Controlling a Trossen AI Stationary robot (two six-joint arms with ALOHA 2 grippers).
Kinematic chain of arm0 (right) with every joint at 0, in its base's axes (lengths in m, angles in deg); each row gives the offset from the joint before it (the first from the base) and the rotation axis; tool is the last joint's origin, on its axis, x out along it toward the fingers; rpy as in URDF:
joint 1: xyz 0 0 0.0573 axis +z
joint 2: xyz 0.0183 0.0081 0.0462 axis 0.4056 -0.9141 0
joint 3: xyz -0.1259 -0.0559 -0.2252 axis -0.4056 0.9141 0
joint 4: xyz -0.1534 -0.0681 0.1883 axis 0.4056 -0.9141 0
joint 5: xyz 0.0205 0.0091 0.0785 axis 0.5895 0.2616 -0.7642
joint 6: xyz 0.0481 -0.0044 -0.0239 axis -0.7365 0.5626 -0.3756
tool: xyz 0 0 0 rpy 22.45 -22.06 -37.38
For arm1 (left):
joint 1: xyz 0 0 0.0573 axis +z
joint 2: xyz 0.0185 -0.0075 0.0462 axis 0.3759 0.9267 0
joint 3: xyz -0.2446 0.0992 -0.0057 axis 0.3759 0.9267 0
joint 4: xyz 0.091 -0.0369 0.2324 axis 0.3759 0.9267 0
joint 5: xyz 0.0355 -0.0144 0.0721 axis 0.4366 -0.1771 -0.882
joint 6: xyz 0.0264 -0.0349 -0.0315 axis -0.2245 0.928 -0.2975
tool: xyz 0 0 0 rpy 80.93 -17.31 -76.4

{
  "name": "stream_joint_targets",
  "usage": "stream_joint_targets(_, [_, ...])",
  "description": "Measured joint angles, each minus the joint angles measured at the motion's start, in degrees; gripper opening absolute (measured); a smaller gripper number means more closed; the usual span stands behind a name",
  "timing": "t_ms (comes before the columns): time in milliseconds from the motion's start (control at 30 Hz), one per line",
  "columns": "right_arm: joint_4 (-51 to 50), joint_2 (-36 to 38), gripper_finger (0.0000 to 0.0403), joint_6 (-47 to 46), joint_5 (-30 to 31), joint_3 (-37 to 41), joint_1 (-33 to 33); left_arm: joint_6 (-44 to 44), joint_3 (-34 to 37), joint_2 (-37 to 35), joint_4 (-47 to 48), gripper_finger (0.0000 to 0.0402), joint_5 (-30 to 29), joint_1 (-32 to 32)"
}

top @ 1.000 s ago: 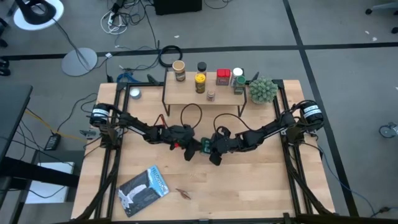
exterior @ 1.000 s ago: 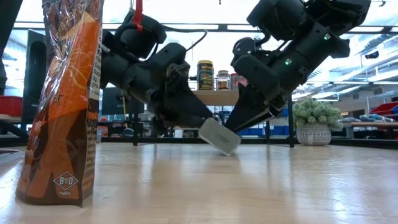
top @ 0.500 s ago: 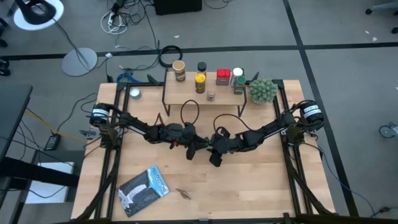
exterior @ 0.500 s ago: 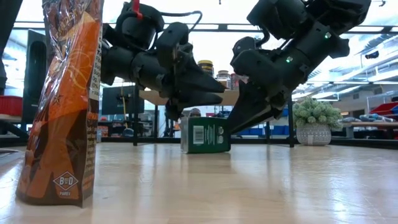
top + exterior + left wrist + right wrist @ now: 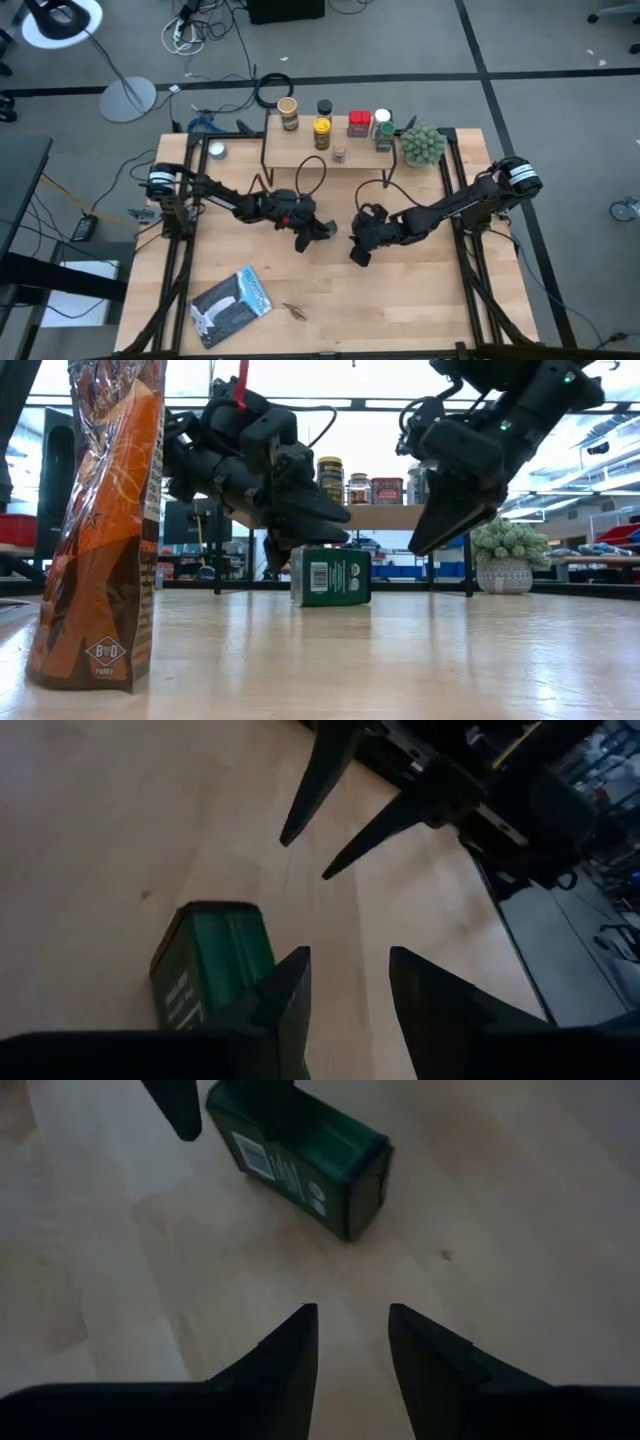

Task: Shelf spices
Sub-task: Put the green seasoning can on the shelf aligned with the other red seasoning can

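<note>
One green tin (image 5: 326, 230) sits on the middle of the surface, the only spice I can see that is not yet on the shelf (image 5: 295, 150). At the near left lies a blue-white packet (image 5: 232, 305), well apart from the work. My left hand (image 5: 312, 232) hovers just over the tin's left end. Its fingers stand apart with only bare wood between them, gripping nothing, and its wrist view shows the tin just beside one finger rather than in the gap. The tin appears to lie on its side, long axis running left to right, with a broad printed face toward the near edge. Further right, my right hand (image 5: 360, 252) hangs above the surface and apart from the tin, fingers likewise parted and empty. The left hand is plainly the nearer one. I judge it needs a small shift to the right so its fingers straddle the tin across the short width. The shelf stands on the far side, straight beyond the tin, with the other spices (image 5: 322, 130) ranged mostly along its far part and bare board on its near left. The way from tin to shelf looks open. The potted plant (image 5: 423, 145) just off the shelf's right end is the thing to stay away from.
</note>
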Motion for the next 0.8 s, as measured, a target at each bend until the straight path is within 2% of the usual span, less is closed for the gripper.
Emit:
stream_joint_targets(100, [-0.4, 0.2, 0.0126, -0.2, 2.0, 0.0, 0.9, -0.8, -2.4, 0.0, 4.2, 0.0143, -0.1, 0.0])
stream_joint_targets(467, [-0.5, 0.2, 0.0126, -0.2, 3.2, 0.0, 1.5, -13.9, -19.3, 0.0, 35.4, 0.0143, -2.4, -1.2])
stream_joint_targets(633, [-1.6, 0.2, 0.0126, -0.4, 3.2, 0.0, 1.5, -16.8, -24.7, 0.0, 45.4, 0.0142, -8.2, -1.9])
stream_joint_targets(800, [-2.2, 0.2, 0.0126, -0.9, 3.2, 0.0, 1.5, -16.8, -24.4, -1.3, 50.3, 0.0142, -14.2, -2.0])
